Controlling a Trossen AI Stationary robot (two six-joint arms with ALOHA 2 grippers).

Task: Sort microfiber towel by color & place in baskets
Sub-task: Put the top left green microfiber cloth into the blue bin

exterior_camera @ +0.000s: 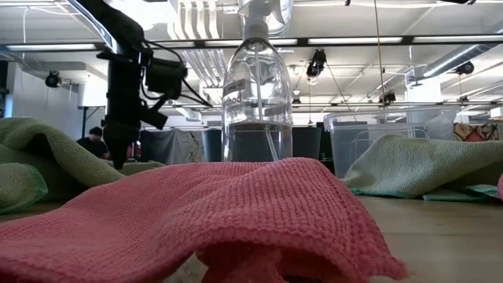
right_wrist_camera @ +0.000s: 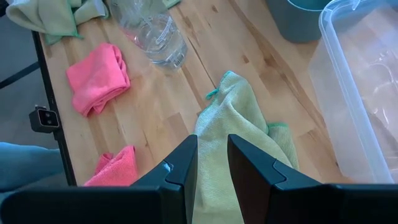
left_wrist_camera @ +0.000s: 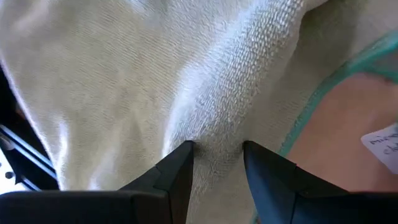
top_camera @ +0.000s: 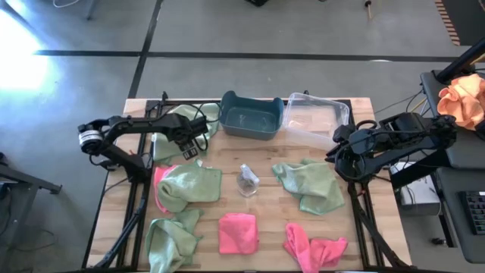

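Note:
Light green towels lie at the table's far left (top_camera: pixel 176 125), left middle (top_camera: pixel 193 182), near left (top_camera: pixel 170 236) and right (top_camera: pixel 311 186). Pink towels lie near the front (top_camera: pixel 237 231) (top_camera: pixel 314 246), and one pink towel (top_camera: pixel 160 178) shows under the left-middle green one. The teal basket (top_camera: pixel 250 115) and the clear basket (top_camera: pixel 318 117) stand at the far edge. My left gripper (top_camera: pixel 195 144) points down, open, over the far-left green towel (left_wrist_camera: pixel 155 81). My right gripper (right_wrist_camera: pixel 211 155) hangs open and empty above the right green towel (right_wrist_camera: pixel 233 118). My left gripper comes from above, pointing steeply down, with its fingertips (left_wrist_camera: pixel 185 152) on either side of a raised fold (left_wrist_camera: pixel 217 134) of the far-left green towel. Whether the tips touch the cloth, I cannot tell. The towel lies bunched on the table.
A clear spray bottle (top_camera: pixel 247 179) stands mid-table between the towels. An orange cloth bundle (top_camera: pixel 462 98) sits off the table at the right. Black frame rails (top_camera: pixel 136 197) run along the table's left side.

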